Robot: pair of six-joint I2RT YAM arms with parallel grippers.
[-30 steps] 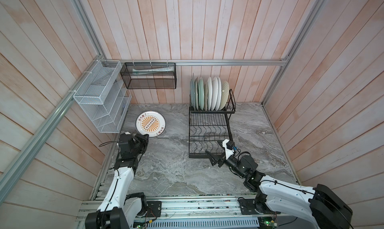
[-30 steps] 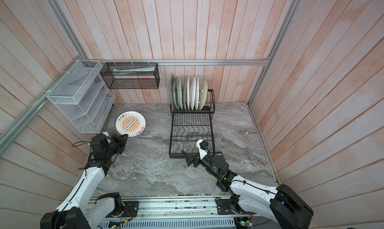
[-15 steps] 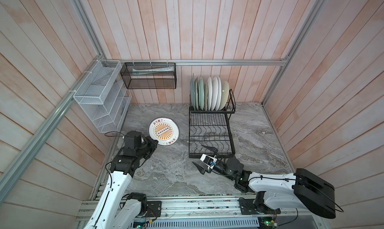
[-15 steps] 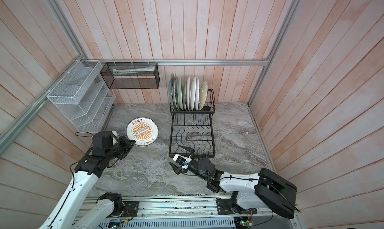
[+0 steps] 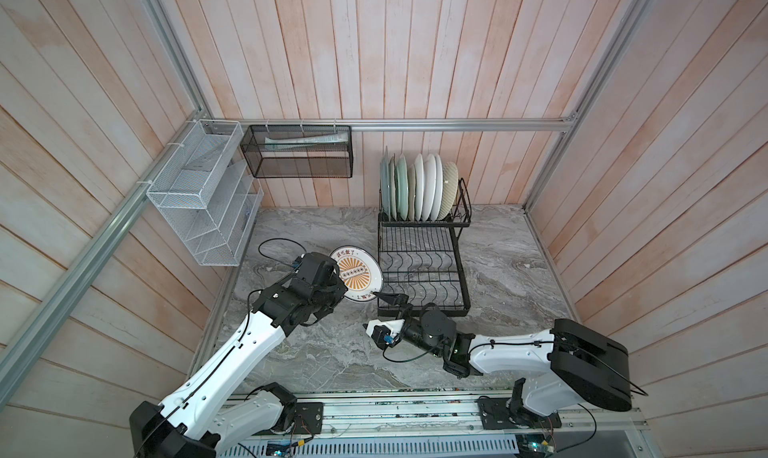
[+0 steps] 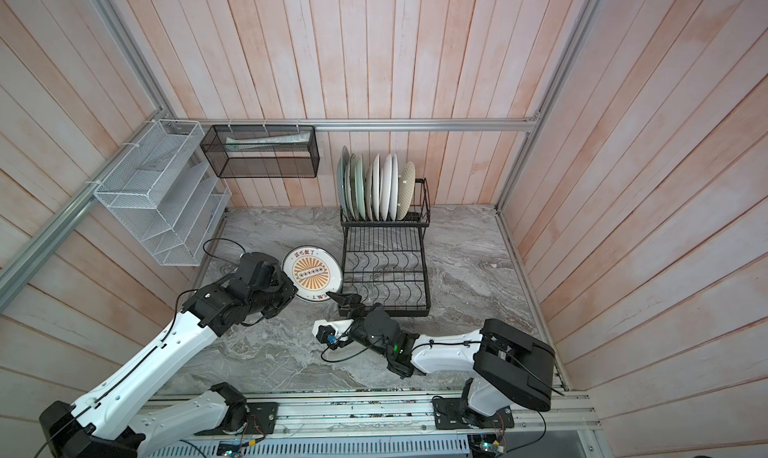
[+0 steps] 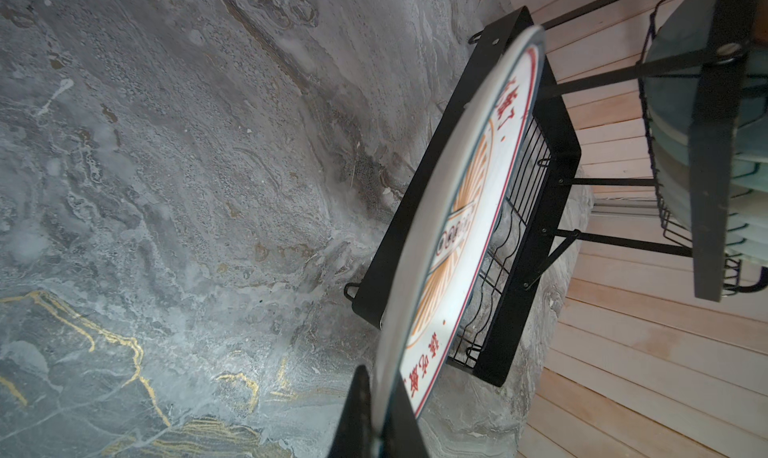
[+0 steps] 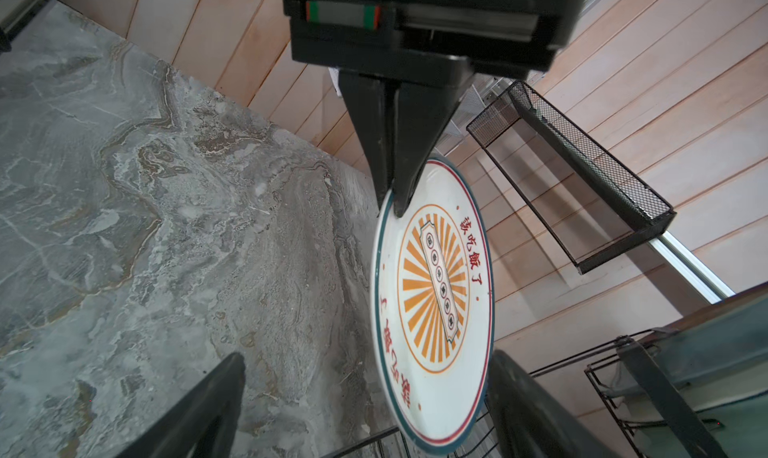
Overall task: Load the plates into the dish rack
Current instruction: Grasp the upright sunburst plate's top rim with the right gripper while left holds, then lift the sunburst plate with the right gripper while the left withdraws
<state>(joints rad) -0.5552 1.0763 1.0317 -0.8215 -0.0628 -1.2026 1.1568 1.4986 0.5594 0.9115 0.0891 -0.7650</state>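
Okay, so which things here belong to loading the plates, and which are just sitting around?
In the job: white round plate with orange sunburst, clamped in the left tool; open right tool at its rim; black wire dish rack; row of plates standing in its upper tier.
Just there: white mesh tiered organizer; black mesh box basket on the wall.

Lab test booth, plank walls [image 5: 374,60], aluminium rail [image 5: 457,124]

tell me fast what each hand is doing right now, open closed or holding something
Left hand: closed, holding the sunburst plate by its rim.
Right hand: open, straddling that plate's edge, not gripping it.
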